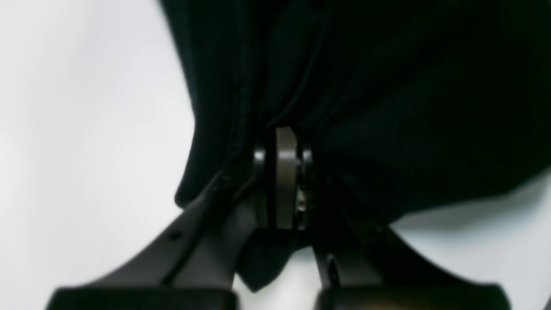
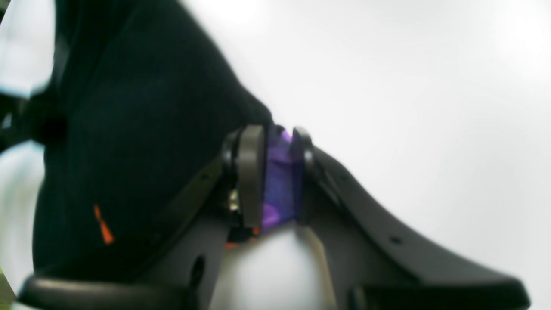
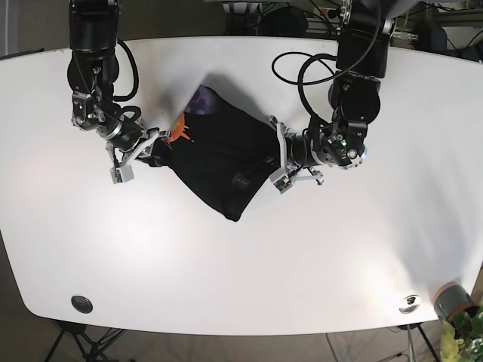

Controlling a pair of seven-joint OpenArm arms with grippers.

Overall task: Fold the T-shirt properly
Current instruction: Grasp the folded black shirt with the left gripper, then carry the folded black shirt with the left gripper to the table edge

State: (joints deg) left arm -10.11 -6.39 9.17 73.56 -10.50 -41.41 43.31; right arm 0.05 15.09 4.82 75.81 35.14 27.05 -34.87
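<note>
- Locate the black T-shirt (image 3: pixel 219 154) in the upper centre of the base view, folded into a rough diamond on the white table (image 3: pixel 249 264), with its lowest point aimed at the bottom of the frame.
- Note the purple and orange print (image 3: pixel 190 113) at the garment's upper left edge; the same purple fabric appears between the right jaws in the right wrist view.
- Check the right gripper (image 2: pixel 272 172): its jaws are pressed onto a fold of the T-shirt (image 2: pixel 142 142), pinching purple fabric between the pads. In the base view this gripper (image 3: pixel 143 147) sits at the shirt's left edge.
- Check the left gripper (image 1: pixel 282 172): its jaws are drawn together with dark T-shirt (image 1: pixel 387 107) cloth gathered around and over them. Judge this a pinch on the shirt's edge. In the base view it (image 3: pixel 278 162) sits at the shirt's right edge.
- Read the governing relation: the shirt spans between the two grippers, its long axis running from the upper left of the base view to the lower right, and each arm holds one side.
- Expect the garment to need only straightening; it appears folded, so the task is judged to be at a late stage.
- Watch for uneven tension, which could pull cloth out of either pinch.
</note>
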